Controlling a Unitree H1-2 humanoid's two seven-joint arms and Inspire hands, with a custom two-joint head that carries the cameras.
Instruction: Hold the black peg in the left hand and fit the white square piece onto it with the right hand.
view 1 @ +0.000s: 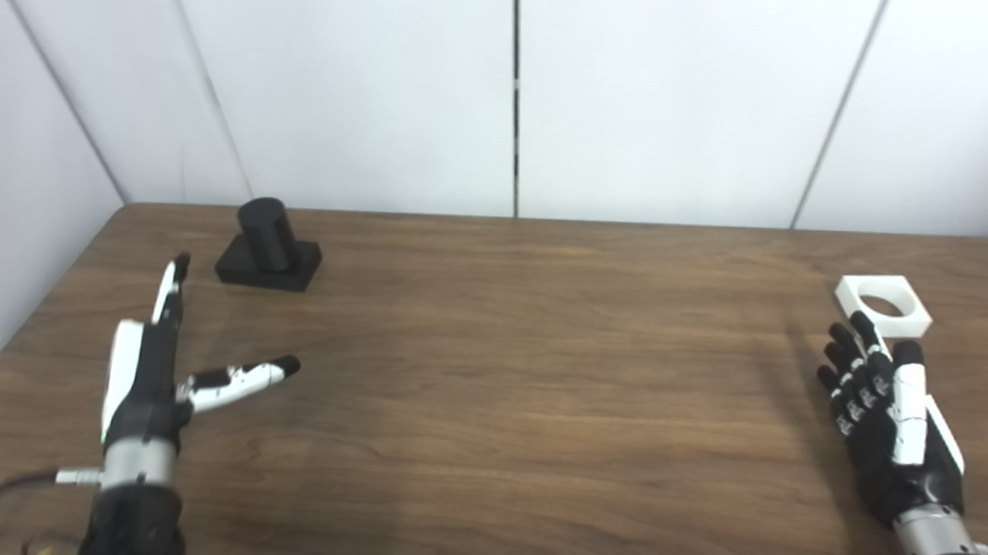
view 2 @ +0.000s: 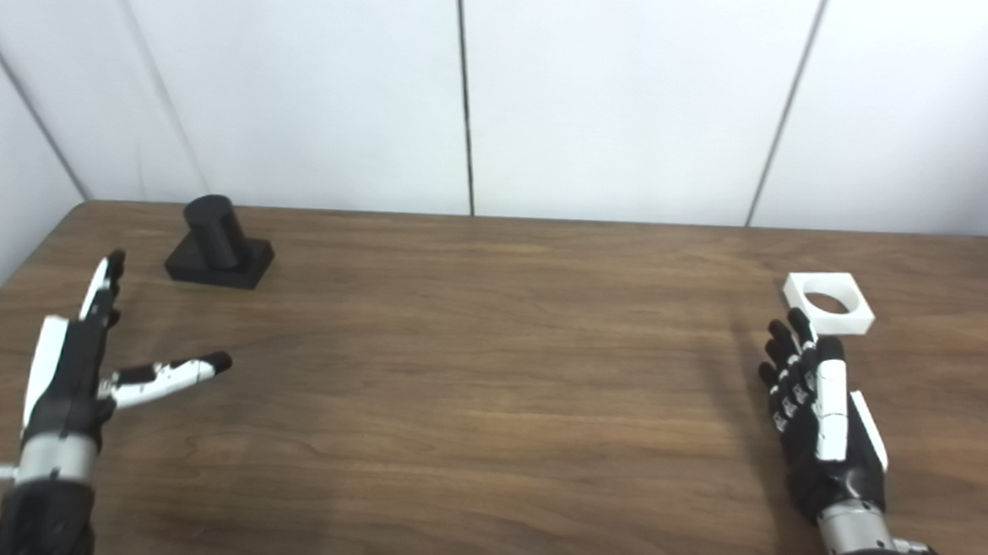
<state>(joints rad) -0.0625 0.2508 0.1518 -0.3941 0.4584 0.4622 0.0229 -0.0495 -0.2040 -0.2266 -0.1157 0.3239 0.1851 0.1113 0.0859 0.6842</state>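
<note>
Hovering with fingers extended, holding nothing: left hand (view 1: 146, 378) near black peg (view 1: 269, 245), right hand (view 1: 884, 412) just beside white square piece (view 1: 883, 305), at opposite far desk (view 1: 487, 412) corners.

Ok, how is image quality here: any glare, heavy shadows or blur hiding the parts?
Left eye view: even, soft lighting; the black peg is so dark its surface detail is lost, and the white square piece stays readable against the table. Right eye view: a faint shadow beside the right hand; the left hand is slightly soft; no glare.
</note>
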